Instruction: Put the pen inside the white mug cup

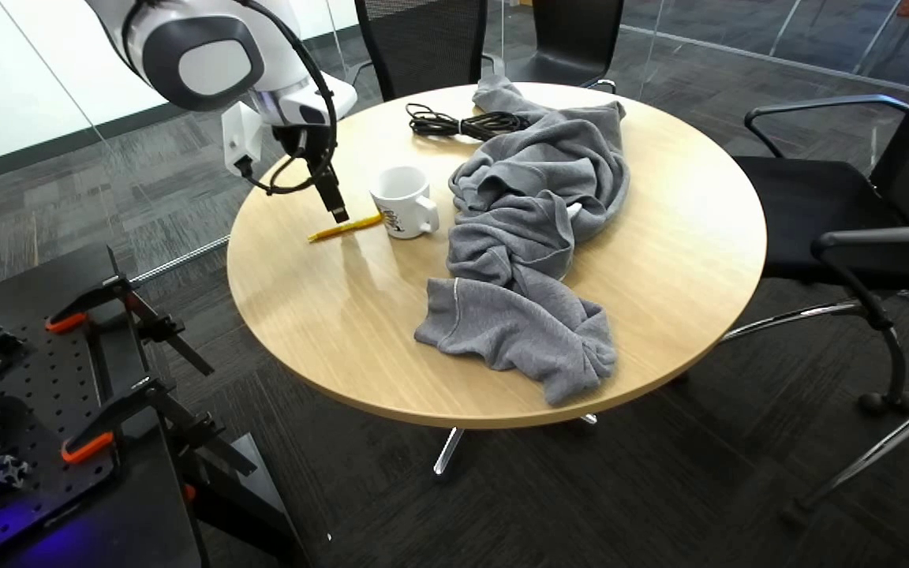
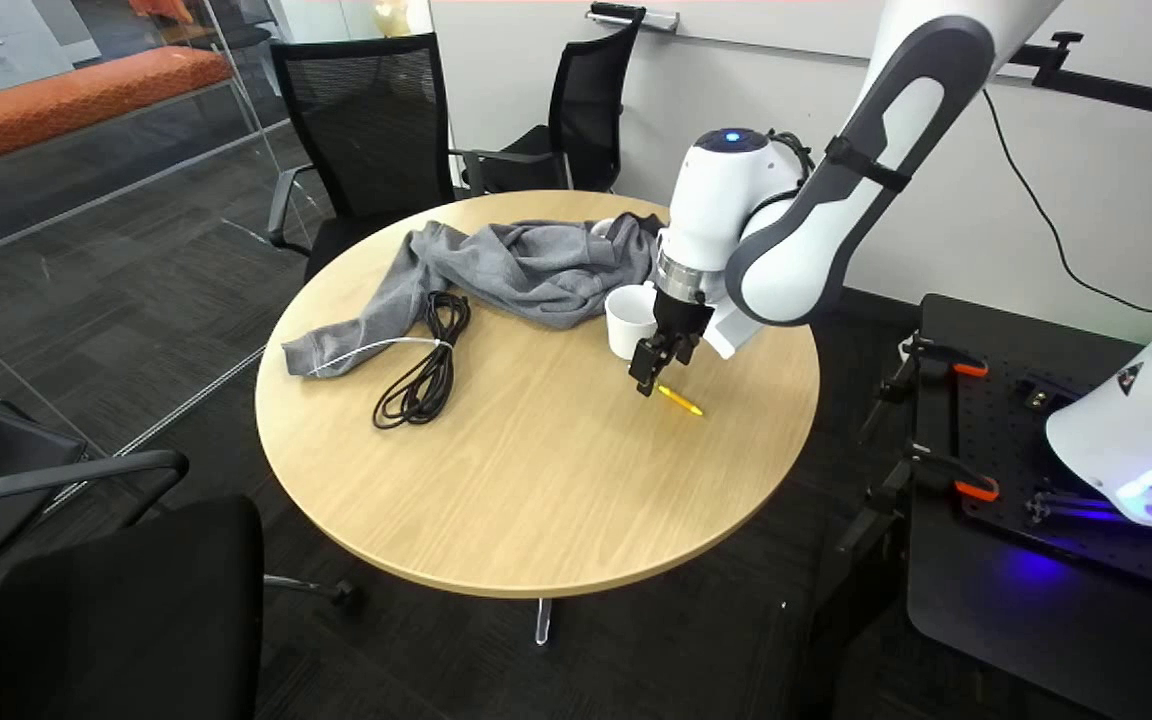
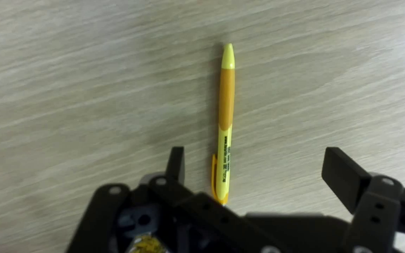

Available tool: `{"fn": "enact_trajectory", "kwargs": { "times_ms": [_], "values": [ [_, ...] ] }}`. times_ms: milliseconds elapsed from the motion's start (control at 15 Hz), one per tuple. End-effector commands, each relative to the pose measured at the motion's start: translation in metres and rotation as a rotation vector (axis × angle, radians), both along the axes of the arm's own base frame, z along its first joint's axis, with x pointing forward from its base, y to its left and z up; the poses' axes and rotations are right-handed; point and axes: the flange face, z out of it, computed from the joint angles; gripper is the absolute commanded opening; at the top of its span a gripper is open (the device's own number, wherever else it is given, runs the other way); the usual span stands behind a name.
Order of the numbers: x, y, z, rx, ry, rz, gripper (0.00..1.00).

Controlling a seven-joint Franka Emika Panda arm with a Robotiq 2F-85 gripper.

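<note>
A yellow and orange pen lies flat on the round wooden table, seen in both exterior views (image 1: 345,228) (image 2: 681,401) and in the wrist view (image 3: 226,102). A white mug (image 1: 402,207) stands upright beside the pen's end; it also shows in an exterior view (image 2: 628,322), partly behind the gripper, and is out of the wrist view. My gripper (image 3: 254,153) is open and empty, above the table over the clip end of the pen. The pen lies between the fingers, nearer the left one in the wrist view. The gripper also shows in both exterior views (image 1: 338,211) (image 2: 644,372).
A crumpled grey sweater (image 1: 533,197) lies beside the mug across the table (image 1: 304,315). A coiled black cable (image 1: 466,124) lies near the sweater's end. Black chairs (image 2: 366,130) stand around the table. A dark bench with clamps (image 1: 28,410) stands close by.
</note>
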Motion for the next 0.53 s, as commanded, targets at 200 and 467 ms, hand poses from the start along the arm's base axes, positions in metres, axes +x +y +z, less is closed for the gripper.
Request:
{"fn": "enact_trajectory", "kwargs": {
  "times_ms": [200, 467],
  "values": [
    [0.017, 0.004, -0.016, -0.009, -0.013, -0.028, 1.00],
    [0.023, 0.000, -0.024, -0.006, -0.009, -0.049, 1.00]
  ]
}}
